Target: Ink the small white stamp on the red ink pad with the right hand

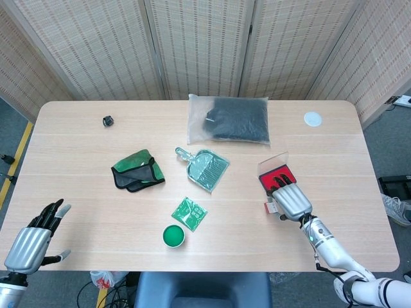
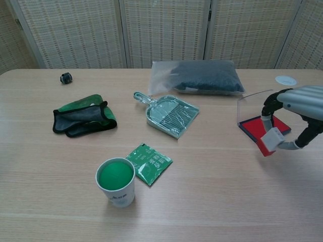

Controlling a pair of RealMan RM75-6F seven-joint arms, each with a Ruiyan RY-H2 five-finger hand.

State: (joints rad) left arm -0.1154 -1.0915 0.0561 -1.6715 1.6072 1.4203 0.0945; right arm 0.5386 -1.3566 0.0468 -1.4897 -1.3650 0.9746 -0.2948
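Right hand [image 2: 298, 108] up off the table [image 2: 212, 201], silver-shelled with dark fingers, pinching the stamp [image 2: 270, 141] between thumb and a finger. Small blocky stamp, white body with a red base, tilted in the grip and lifted clear of the wood, hanging at the near corner of the pad [image 2: 260, 128]. Flat red pad in a dark tray, clear hinged lid standing upright behind it. From the head view, the right hand [image 1: 292, 200] covering the pad's near edge, stamp [image 1: 271, 207] peeking out at its left side; contact between stamp and ink impossible to tell. Left hand [image 1: 32, 240] raised at the near left corner, fingers spread apart, holding nothing. Elsewhere on the pale wood-grain table: a clear plastic bag [image 2: 199, 76] stuffed with something dark, a translucent green dustpan [image 2: 169, 115] with a ribbed floor, a crumpled green cloth [image 2: 81, 117] with black trim, a flat green sachet [image 2: 150, 164], a paper cup [image 2: 116, 181] with a green inside, a small dark knob [image 2: 65, 77] far left, a round white disc [image 2: 286, 80] far right.
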